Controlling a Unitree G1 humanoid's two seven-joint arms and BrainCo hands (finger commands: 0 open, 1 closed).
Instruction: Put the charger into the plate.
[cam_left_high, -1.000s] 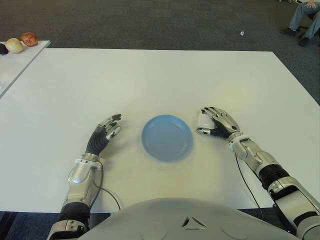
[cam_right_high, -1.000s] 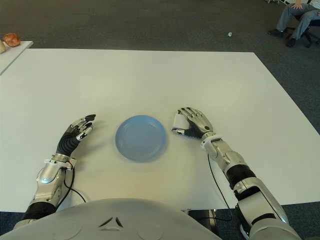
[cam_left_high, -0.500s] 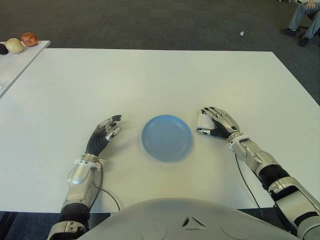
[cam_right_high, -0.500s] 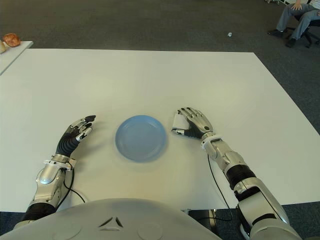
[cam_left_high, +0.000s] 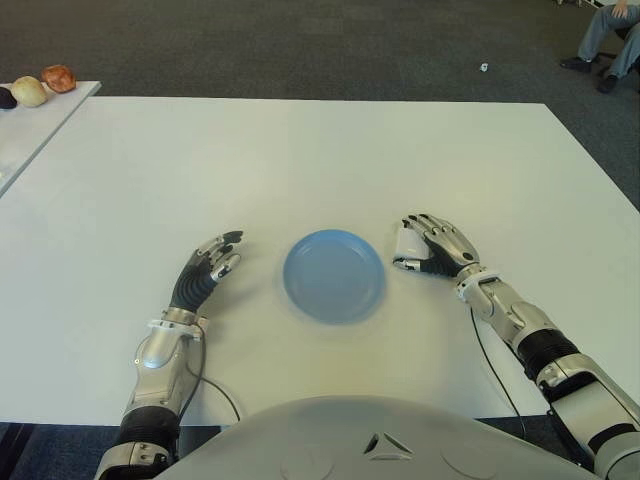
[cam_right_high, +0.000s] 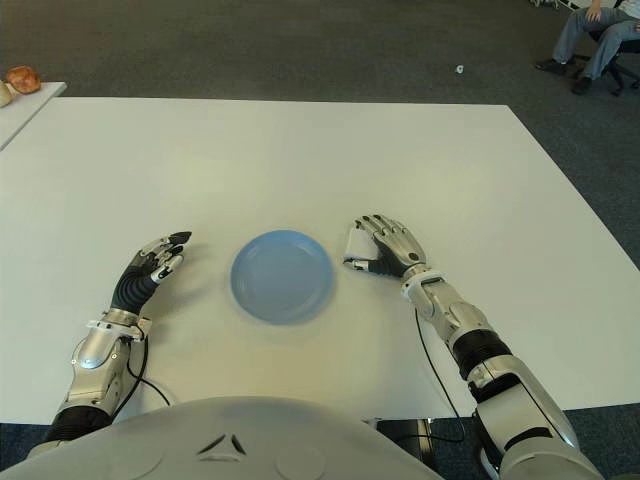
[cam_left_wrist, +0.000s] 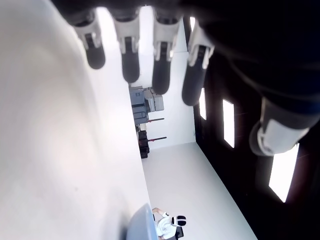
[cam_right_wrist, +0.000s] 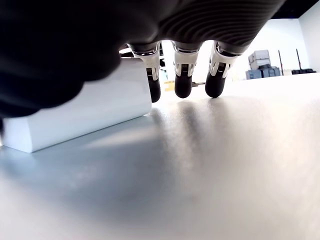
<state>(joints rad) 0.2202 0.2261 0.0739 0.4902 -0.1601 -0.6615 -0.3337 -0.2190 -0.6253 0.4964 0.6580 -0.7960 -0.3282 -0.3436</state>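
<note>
We see the white charger (cam_left_high: 405, 243) flat on the table (cam_left_high: 300, 150), just right of the blue plate (cam_left_high: 333, 275), not in it. Right hand (cam_left_high: 436, 246) is over the charger, fingers (cam_right_wrist: 183, 75) draped over its far side but not clamped on it. Left hand (cam_left_high: 207, 268) shows left of the plate, fingers apart, holding nothing.
</note>
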